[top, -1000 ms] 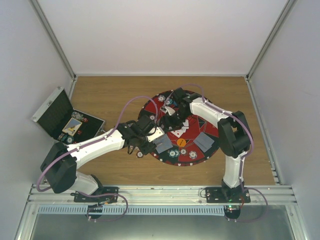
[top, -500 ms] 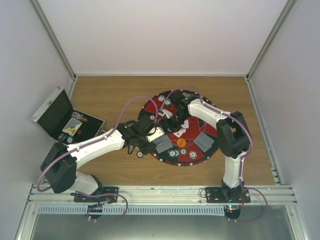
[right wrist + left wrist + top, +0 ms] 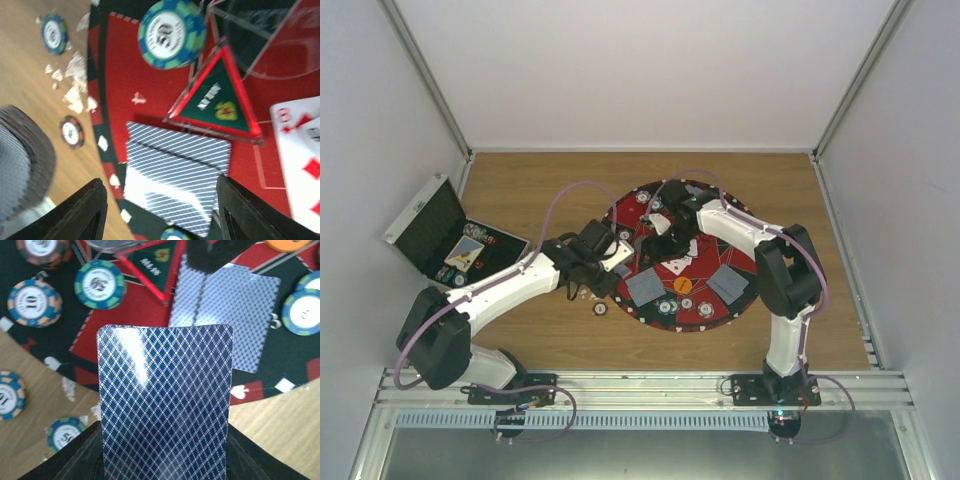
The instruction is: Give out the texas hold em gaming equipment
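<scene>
**Mat** (image 3: 705, 265) — round, red and black, mid-table on the wooden table (image 3: 520, 190). Its left rim lies under the left arm's wrist. Wood shows all round it, broadest on the left.

**Case** (image 3: 432, 228) — black, aluminium-edged, lid up, at the far left by the side wall, well apart from both grippers.

**Left gripper** (image 3: 165, 460) — closed on a blue-backed card (image 3: 165, 400), held upright over the mat's left rim. Whether it is one card or several cannot be told.

**Below the left gripper:**
- Face-down pair (image 3: 225, 315), overlapping on the mat just inside the rim.
- Teal chip (image 3: 100, 284) and orange-and-blue chip (image 3: 34, 302), on the mat's dark border.
- Stray chips (image 3: 65, 432), on bare wood just off the rim, among white flecks.

**Right gripper** (image 3: 160, 215) — jaws wide, nothing between them. It hangs over the mat's left half. The face-down pair lies ahead of the fingertips in the gap between them, untouched.

**Triangular marker** (image 3: 215, 100) — green with red edges, just beyond that pair.

**Face-up cards** (image 3: 300, 150) — red diamonds, at the marker's right, apart from the fingers.
</scene>
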`<control>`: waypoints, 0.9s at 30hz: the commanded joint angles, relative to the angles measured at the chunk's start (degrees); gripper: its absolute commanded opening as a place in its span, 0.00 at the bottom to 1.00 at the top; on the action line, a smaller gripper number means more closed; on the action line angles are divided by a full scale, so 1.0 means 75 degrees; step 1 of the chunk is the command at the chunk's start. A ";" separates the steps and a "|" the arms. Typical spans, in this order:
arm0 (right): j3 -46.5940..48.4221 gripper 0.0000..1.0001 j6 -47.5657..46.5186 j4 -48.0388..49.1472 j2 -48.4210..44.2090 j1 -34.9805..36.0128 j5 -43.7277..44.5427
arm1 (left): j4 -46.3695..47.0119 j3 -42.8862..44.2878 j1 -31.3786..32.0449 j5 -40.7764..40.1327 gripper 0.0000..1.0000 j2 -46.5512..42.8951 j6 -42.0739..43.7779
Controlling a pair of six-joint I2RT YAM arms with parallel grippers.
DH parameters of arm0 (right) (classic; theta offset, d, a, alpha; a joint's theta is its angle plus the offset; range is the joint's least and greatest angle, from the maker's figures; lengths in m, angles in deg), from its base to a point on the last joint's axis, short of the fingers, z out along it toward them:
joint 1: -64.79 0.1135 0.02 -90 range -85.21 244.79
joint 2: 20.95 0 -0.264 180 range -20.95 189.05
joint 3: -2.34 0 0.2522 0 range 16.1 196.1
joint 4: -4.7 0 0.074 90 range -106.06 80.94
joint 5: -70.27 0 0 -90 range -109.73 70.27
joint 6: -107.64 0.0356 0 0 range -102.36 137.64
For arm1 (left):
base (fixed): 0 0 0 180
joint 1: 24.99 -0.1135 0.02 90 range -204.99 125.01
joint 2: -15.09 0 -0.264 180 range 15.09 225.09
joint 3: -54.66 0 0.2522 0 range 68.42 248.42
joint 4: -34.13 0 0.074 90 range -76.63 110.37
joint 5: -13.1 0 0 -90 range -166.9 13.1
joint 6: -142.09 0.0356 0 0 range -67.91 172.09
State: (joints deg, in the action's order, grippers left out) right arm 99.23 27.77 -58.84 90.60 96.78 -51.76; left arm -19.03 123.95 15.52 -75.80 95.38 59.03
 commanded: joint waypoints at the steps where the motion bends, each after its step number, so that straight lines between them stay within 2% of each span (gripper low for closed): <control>1: 0.0027 0.62 0.0075 0.0495 -0.0411 0.0120 0.1647 | 0.0455 -0.0163 -0.0474 -0.0300 0.54 -0.0179 -0.0220; 4: 0.0070 0.64 0.0027 0.0469 -0.0385 0.0262 0.2497 | 0.0465 -0.0169 -0.0901 -0.0439 0.54 -0.0018 -0.0339; 11: 0.0328 0.73 0.0501 0.0317 -0.0053 0.0849 0.3531 | 0.0379 0.0007 -0.1411 -0.0651 0.54 0.0273 -0.0439; 20: 0.1177 0.80 0.1271 -0.0046 0.0762 0.1124 0.3912 | 0.0430 -0.0021 -0.1417 -0.0539 0.54 0.0275 -0.0445; 27: 0.1203 0.82 0.1807 -0.0251 0.1023 0.1151 0.4023 | 0.0486 -0.0043 -0.1417 -0.0472 0.54 0.0275 -0.0442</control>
State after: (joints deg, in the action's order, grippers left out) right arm 107.39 37.76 -58.81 97.40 104.71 -23.37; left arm -17.96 123.27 5.12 -79.78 97.37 56.15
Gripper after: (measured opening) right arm 0.818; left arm 0.542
